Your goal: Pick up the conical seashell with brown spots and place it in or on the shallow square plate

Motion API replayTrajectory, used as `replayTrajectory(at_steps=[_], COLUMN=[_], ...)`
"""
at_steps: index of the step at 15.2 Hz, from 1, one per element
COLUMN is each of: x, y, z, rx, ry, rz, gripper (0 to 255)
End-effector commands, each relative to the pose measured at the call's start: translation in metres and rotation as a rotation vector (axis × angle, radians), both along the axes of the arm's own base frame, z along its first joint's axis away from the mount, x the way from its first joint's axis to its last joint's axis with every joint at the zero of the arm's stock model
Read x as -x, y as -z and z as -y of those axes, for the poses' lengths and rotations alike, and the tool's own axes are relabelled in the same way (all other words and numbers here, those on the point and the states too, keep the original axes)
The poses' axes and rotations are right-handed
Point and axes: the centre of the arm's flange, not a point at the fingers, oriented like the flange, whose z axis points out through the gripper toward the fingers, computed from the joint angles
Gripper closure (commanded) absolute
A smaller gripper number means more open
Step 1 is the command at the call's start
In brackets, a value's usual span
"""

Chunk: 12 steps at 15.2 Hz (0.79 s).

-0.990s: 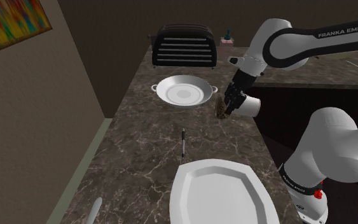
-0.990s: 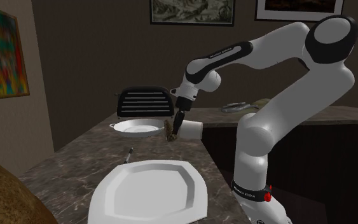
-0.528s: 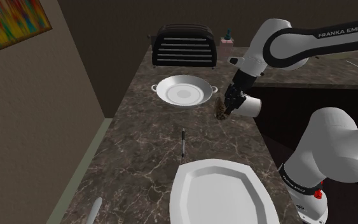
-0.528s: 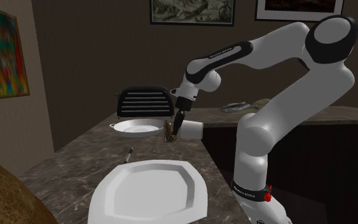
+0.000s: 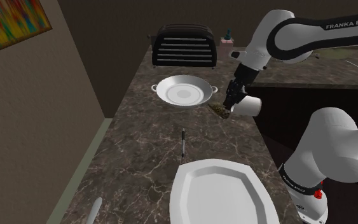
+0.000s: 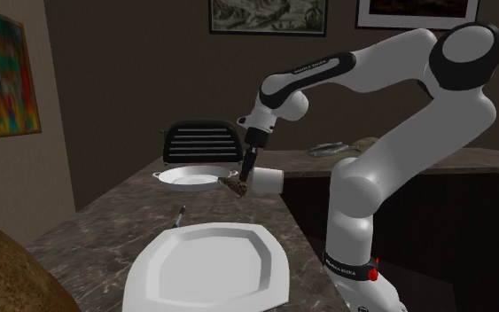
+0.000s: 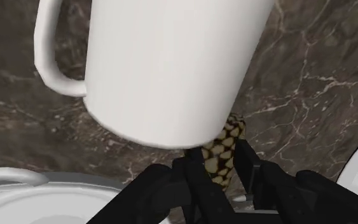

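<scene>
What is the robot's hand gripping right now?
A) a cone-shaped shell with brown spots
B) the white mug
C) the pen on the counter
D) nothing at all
A: in the wrist view the black jaws clasp the brown-spotted seashell between them, close beside the white mug.

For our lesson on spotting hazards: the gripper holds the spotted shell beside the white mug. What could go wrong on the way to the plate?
1. The gripper clasps the seashell tilted, near one end; it might slip out.
2. The white mug lies on its side close beside it; a swing could knock it.
3. The round two-handled dish is nearer than the plate; a drop there would miss.
</scene>
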Motion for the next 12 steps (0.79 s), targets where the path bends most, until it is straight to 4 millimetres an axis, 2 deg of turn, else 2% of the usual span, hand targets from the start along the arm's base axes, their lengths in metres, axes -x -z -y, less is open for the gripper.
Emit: replayTrajectory(at_steps=[1,3,4,5,8,9,12], x=[0.001,0.001,0.0,0.0,-0.015,-0.02,-0.022], y=[-0.01,-0.02,-0.014,-0.014,-0.016,-0.014,0.002], z=[-0.001,-0.001,-0.001,-0.001,-0.078,-0.093,-0.093], rx=[0.001,0.001,0.001,0.001,0.28,0.335,0.335], ry=[-0.001,-0.001,-0.001,-0.001,0.115,0.139,0.139], rz=[-0.004,-0.004,-0.003,-0.003,-0.008,-0.009,-0.009], gripper=[255,255,255,0,0,0,0])
